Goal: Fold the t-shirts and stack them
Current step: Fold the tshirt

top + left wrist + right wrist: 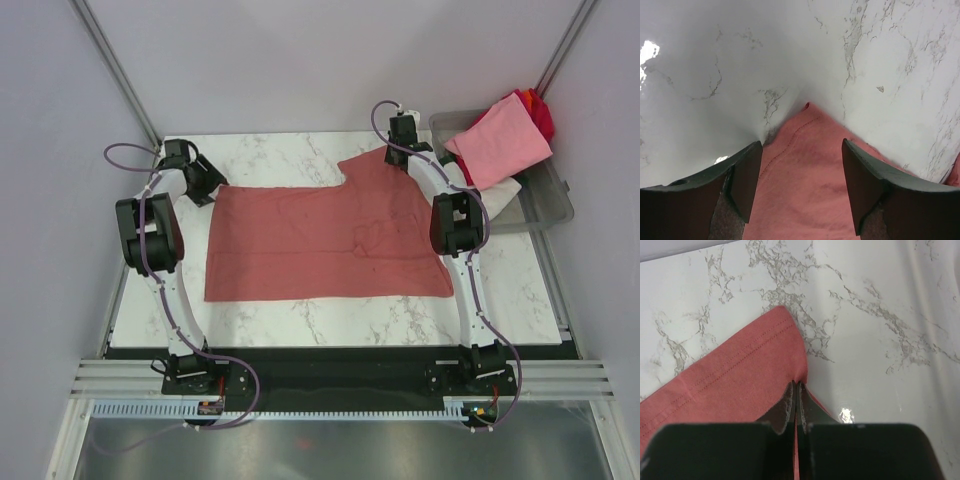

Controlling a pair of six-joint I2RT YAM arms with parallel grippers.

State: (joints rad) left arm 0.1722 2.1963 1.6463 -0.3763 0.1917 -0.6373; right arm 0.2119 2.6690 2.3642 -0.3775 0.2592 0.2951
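Note:
The dusty brick-red t-shirt point(330, 240) lies spread flat across the marble table. My left gripper point(205, 180) is open at the shirt's far left corner; in the left wrist view that corner point(805, 165) lies between the two fingers, gripper point(801, 185). My right gripper point(405, 135) is shut on the shirt's sleeve edge at the far right; in the right wrist view the jaws are pressed together on the hemmed cloth point(740, 385), gripper point(796, 387). A light pink t-shirt point(497, 143), a bright red one point(540, 110) and a white one point(500, 192) lie in the tub.
A clear grey plastic tub point(548, 200) stands at the table's far right corner, right of my right arm. The marble table point(330, 320) has bare surface in front of the shirt. Grey walls and frame posts close in the back and sides.

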